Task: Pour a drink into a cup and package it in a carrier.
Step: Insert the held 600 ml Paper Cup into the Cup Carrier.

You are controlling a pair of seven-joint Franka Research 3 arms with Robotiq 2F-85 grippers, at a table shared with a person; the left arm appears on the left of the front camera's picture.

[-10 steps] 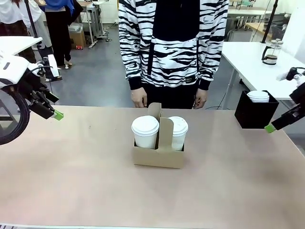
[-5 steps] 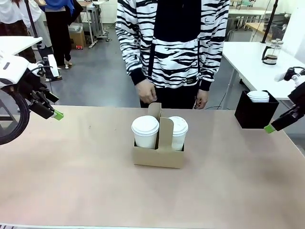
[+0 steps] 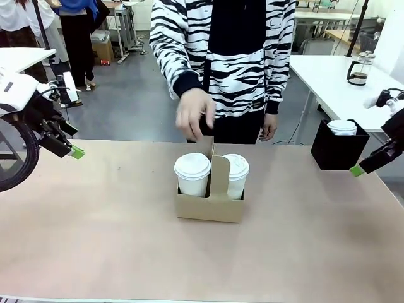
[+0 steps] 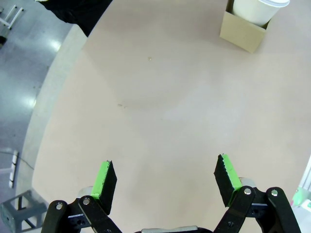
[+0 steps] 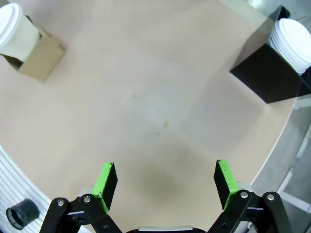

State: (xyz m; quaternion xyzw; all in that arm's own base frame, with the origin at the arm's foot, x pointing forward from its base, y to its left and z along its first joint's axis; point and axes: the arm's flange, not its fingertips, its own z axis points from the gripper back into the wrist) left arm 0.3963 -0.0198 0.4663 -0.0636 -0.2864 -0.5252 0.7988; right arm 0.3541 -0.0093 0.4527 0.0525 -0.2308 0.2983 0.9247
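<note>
While lifting from the waist toward the tall handle of the small brown cardboard carrier (image 3: 210, 199), person's hand (image 3: 195, 113) reaching in; lidded white paper cups (image 3: 192, 175) sitting inside at mid-counter (image 3: 101, 233), suggesting pickup; left pincer (image 4: 165, 182) and right pincer (image 5: 165, 179) hovering apart, empty.

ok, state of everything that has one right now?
left hand: open, empty, above the table
right hand: open, empty, above the table
left cup: lidded, upright in carrier
right cup: lidded, upright in carrier
carrier: upright, both slots filled
black box: open-topped, holds stacked lids
person's hand: raised above the carrier handle
</note>
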